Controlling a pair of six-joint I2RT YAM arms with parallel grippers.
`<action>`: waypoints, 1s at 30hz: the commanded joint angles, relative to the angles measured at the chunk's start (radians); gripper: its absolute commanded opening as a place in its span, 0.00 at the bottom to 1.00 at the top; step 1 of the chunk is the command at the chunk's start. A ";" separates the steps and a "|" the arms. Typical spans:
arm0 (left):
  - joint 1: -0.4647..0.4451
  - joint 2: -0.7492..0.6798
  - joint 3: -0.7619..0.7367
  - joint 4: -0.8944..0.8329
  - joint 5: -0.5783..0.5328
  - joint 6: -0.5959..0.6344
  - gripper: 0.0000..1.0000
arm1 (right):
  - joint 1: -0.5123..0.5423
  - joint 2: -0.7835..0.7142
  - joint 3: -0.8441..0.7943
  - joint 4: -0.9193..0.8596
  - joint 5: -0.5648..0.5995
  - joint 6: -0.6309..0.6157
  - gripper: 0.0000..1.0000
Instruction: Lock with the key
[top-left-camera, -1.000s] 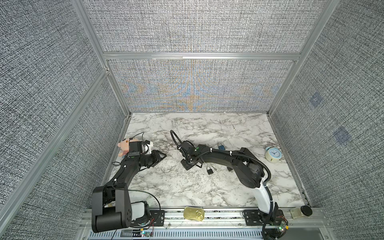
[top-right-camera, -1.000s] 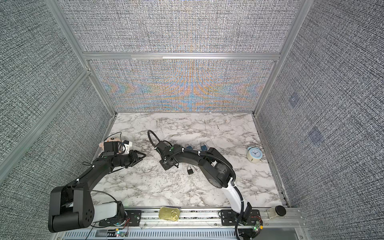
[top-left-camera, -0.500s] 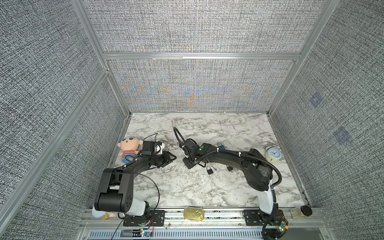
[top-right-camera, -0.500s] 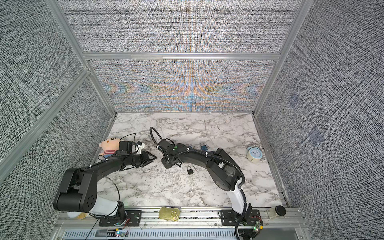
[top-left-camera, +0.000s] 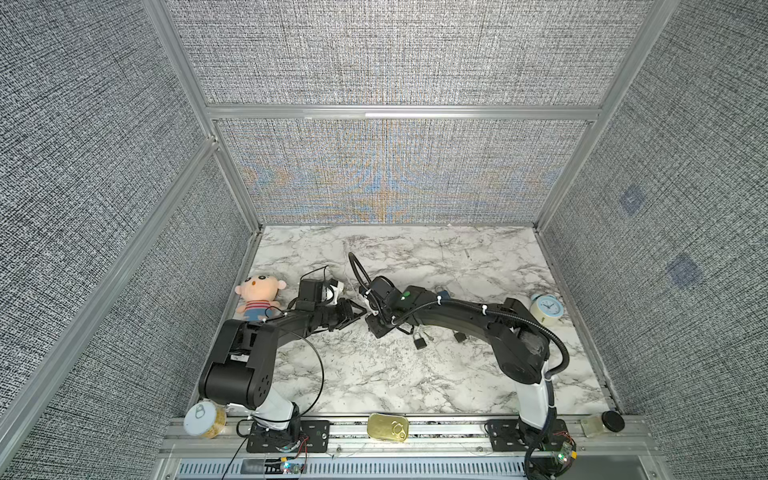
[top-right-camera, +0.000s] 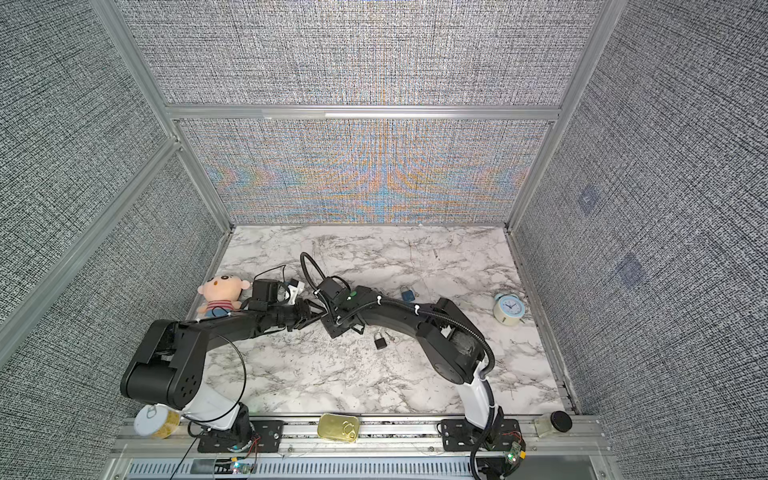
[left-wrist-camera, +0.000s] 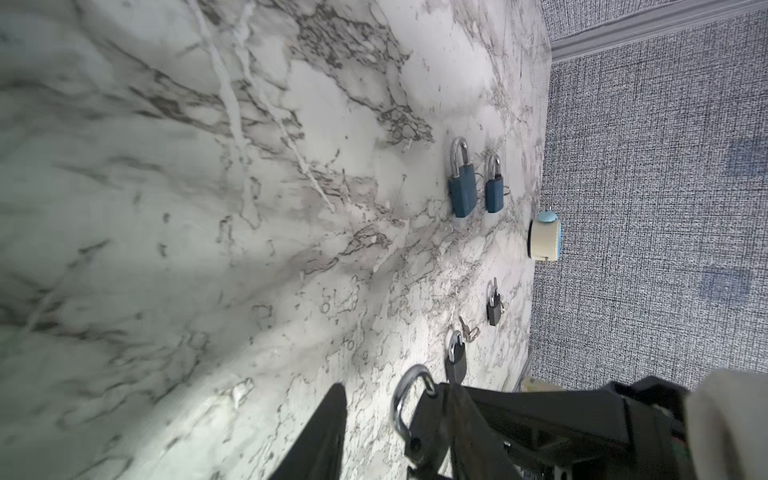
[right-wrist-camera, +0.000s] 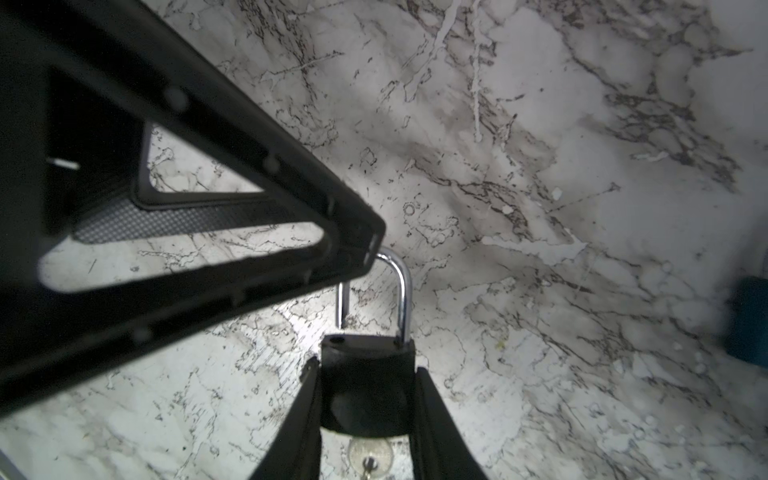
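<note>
Left of centre, left gripper (top-left-camera: 360, 314), jaws spread, has reached the black padlock (right-wrist-camera: 367, 397) pinched by right gripper (right-wrist-camera: 365, 368).

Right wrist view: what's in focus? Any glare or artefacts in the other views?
Right wrist view: black padlock fairly sharp, glare on its chrome shackle, blue object at the frame edge blurred. Left wrist view: near marble table smeared, blue padlocks farther off crisp. Both top views: sharp overall, coloured moiré on the back wall.

no legible text, label or number anywhere
</note>
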 joint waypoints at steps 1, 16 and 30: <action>-0.013 0.008 0.010 0.042 0.023 -0.008 0.42 | 0.001 -0.006 0.003 0.013 -0.004 0.012 0.26; -0.044 0.042 0.011 0.076 0.037 -0.027 0.34 | -0.001 -0.007 0.008 0.013 -0.007 0.017 0.26; -0.053 0.056 0.018 0.077 0.046 -0.025 0.26 | -0.002 -0.008 0.012 0.011 -0.013 0.019 0.26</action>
